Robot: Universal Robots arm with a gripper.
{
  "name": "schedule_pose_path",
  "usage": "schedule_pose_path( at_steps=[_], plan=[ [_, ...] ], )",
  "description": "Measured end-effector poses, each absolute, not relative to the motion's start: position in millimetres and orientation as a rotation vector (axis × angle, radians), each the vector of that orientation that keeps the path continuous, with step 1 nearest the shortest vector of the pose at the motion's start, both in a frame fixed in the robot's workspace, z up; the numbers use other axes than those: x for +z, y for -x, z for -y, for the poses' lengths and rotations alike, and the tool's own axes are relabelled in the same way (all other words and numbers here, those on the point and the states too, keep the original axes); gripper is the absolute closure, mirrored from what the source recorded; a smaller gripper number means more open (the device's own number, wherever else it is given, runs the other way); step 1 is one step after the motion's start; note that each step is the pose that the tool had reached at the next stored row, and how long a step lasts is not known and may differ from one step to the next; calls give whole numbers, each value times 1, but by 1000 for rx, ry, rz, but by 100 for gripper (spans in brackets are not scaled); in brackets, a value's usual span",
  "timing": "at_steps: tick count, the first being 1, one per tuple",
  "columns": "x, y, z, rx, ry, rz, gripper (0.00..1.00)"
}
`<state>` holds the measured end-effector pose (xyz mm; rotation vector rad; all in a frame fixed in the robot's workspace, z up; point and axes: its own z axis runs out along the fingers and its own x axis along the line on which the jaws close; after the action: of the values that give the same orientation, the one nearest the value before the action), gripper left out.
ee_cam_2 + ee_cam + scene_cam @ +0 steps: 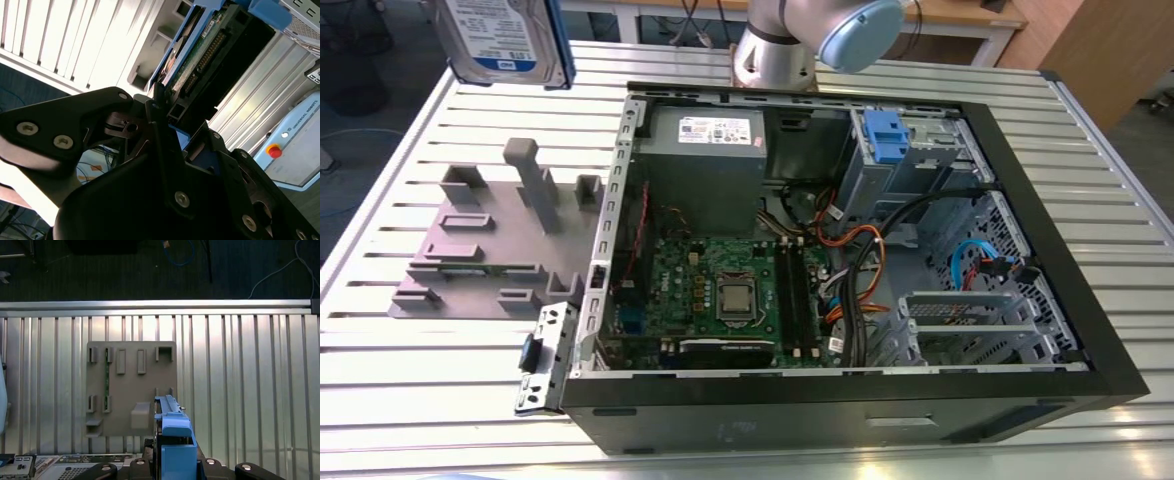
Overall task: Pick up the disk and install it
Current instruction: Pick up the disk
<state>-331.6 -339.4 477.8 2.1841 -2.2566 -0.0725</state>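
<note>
The disk (500,40) hangs high in the air above the table's far corner, on the exterior view's left, with its white-and-blue label facing the camera and a blue rail along its edge. In the second wrist view my gripper (167,117) is shut on the lower end of the disk (205,55), whose green board and connector show. The first wrist view looks along the disk (172,432) edge-on, with the blue caddy rail rising between the black gripper parts. It hovers over the grey slotted holder (131,387).
The grey slotted holder (487,250) lies on the slatted metal table (400,380). An open computer case (987,400) lies beside it, with a blue bracket (886,135) on the drive bay at its far side. The arm's base (774,50) stands behind the case.
</note>
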Motion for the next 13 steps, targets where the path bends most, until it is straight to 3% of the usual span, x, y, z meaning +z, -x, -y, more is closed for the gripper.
schedule_pose_path(
  at_steps=[13],
  plan=[
    [478, 327, 339, -72, -2184, 2257, 63]
  ],
)
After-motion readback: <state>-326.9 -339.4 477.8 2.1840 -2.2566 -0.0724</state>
